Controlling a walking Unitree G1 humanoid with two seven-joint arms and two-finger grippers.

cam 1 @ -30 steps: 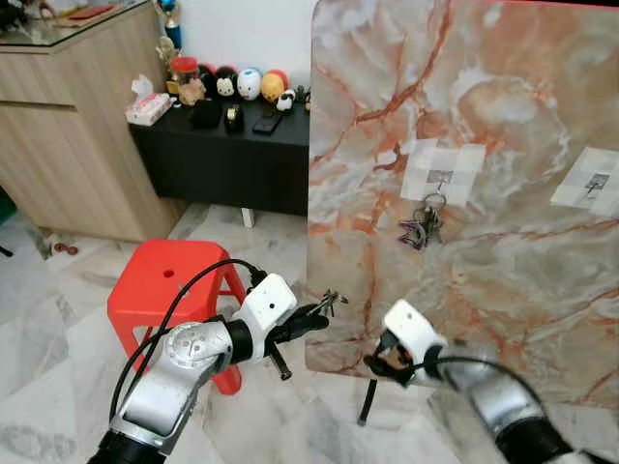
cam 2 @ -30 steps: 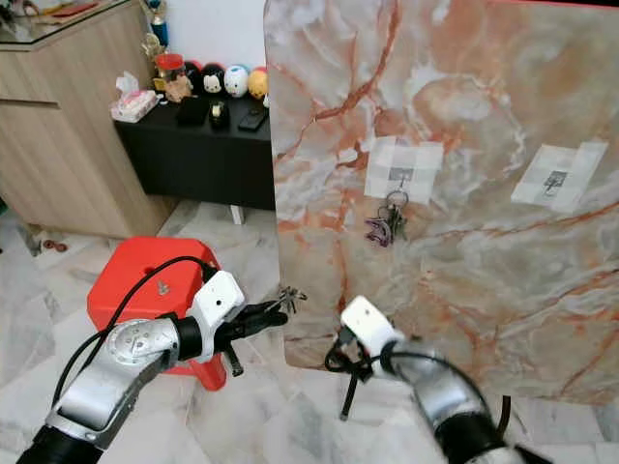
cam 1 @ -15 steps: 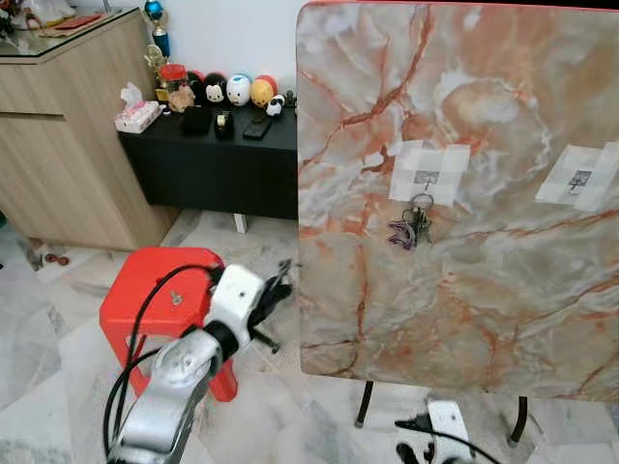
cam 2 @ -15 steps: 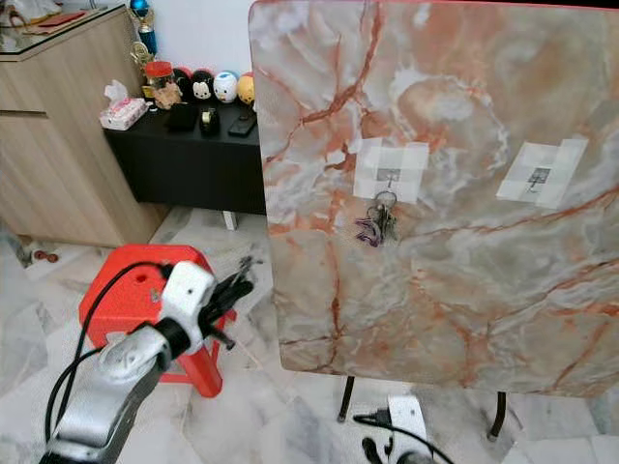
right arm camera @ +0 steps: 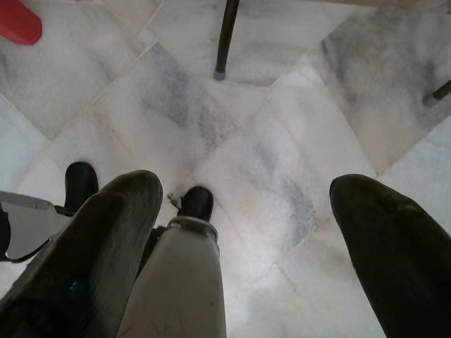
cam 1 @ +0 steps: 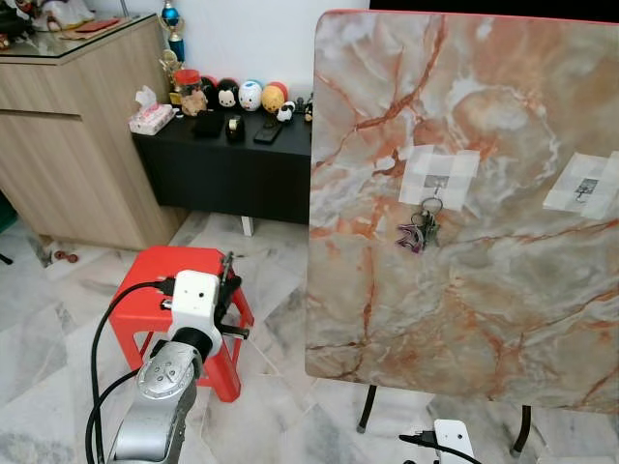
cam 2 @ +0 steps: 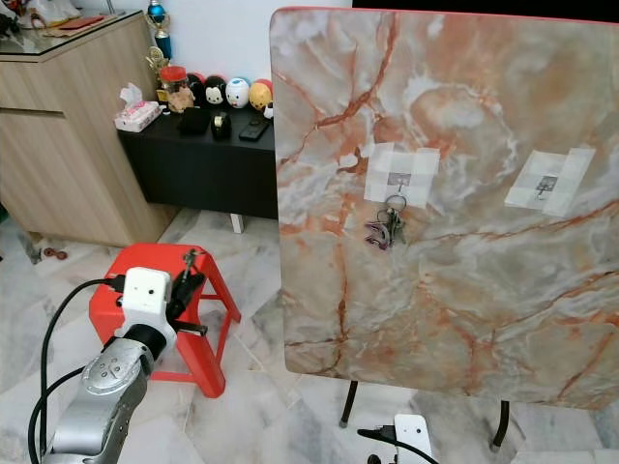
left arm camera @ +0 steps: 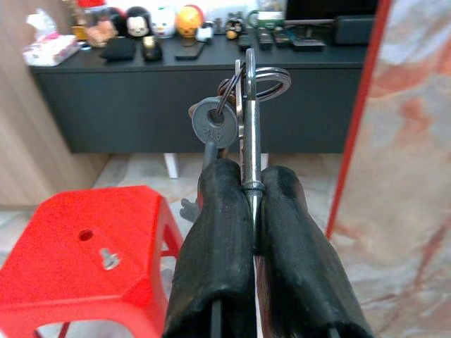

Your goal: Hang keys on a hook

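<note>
Keys [left arm camera: 243, 105] sit pinched in the closed left hand [left arm camera: 251, 184]; lettering stamped on one of them.

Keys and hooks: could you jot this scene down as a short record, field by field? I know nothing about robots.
Left gripper: fingers shut on keys, held up over the red stool
Right gripper: fingers open, low, pointing at the floor
Board: marble-patterned, upright on thin legs
Left hook: taped on, already carries a key bunch
Right hook: taped on, bare
Task state: held keys not yet hung
</note>
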